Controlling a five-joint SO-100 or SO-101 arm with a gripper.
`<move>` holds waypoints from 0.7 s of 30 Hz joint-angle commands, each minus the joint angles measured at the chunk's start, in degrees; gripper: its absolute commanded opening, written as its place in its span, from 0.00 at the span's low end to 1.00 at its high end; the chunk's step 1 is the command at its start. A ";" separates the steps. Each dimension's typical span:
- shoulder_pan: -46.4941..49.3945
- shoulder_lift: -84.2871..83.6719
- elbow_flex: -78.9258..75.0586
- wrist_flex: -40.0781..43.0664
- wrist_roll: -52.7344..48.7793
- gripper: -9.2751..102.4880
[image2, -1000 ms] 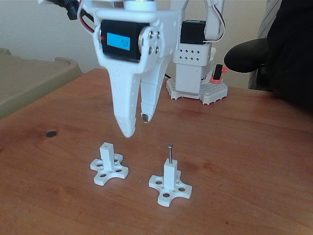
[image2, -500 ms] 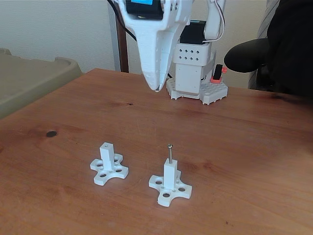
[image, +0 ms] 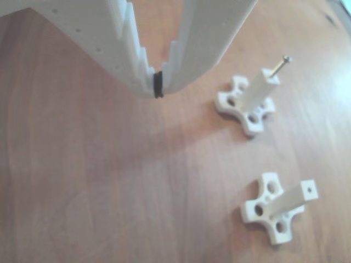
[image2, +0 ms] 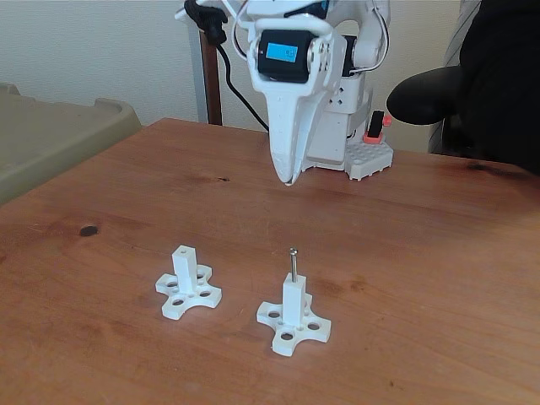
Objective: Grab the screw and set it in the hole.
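Note:
The thin dark screw (image2: 293, 263) stands upright in the top hole of the right white post (image2: 293, 302); in the other view the screw (image: 278, 66) sticks out of the upper post (image: 261, 89). The left post (image2: 184, 263) has an empty hole (image2: 183, 250) in its end face, and the other view shows that hole (image: 310, 189) on the lower post (image: 290, 200). My white gripper (image2: 288, 179) hangs shut well behind both posts, holding nothing. In the other view its tips (image: 158, 85) meet at a black pad.
The arm's white base (image2: 342, 135) stands at the back of the wooden table (image2: 439, 253). A beige bin (image2: 51, 135) lies off the left edge. A dark chair (image2: 472, 84) is at the back right. A small dark knot (image2: 88, 229) marks the tabletop.
The gripper has drawn back toward the arm's base, tips closing together. The screw stays standing in the right post.

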 commanded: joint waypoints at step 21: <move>4.57 39.38 16.52 9.49 -2.55 0.04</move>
